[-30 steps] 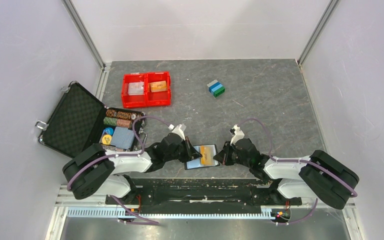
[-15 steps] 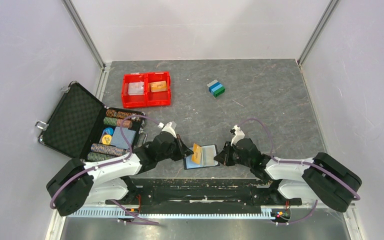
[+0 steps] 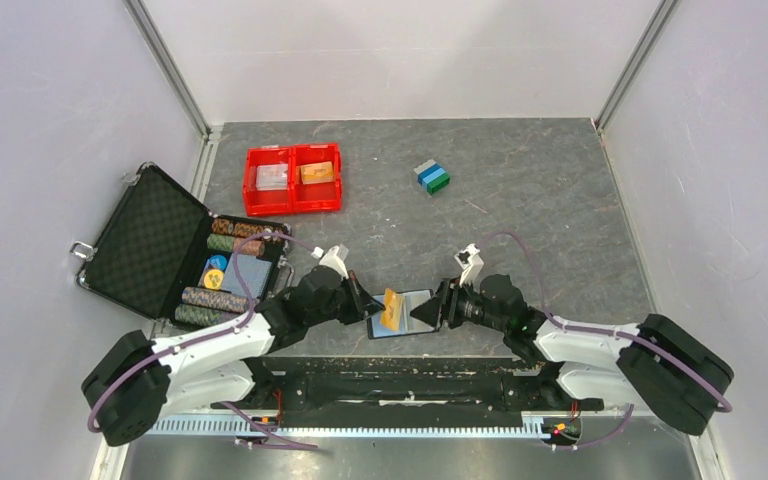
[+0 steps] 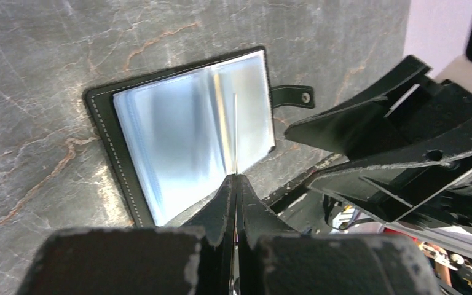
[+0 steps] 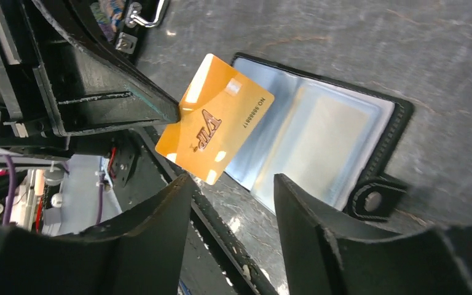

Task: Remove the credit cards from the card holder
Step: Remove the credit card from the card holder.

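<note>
one card holder [image 4: 178, 141], one raised orange card [image 5: 215, 136]

We'd call this robot lab cell: plain white panel walls [image 3: 410, 60], aluminium corner posts [image 3: 168, 65], grey slate-look tabletop [image 3: 540, 200], black mounting rail [image 3: 400, 385] along near edge.

The left black-and-white jointed arm [image 3: 215, 345] and the right black-and-white jointed arm [image 3: 585, 335] lie low along the near edge of the desk [image 3: 540, 200], reaching inward toward each other. The left black two-finger claw [image 4: 235, 184] is pinched tight on a thin orange plastic card [image 5: 215, 126]. The right black two-finger claw [image 5: 232, 184] faces it, fingers spread.
</note>
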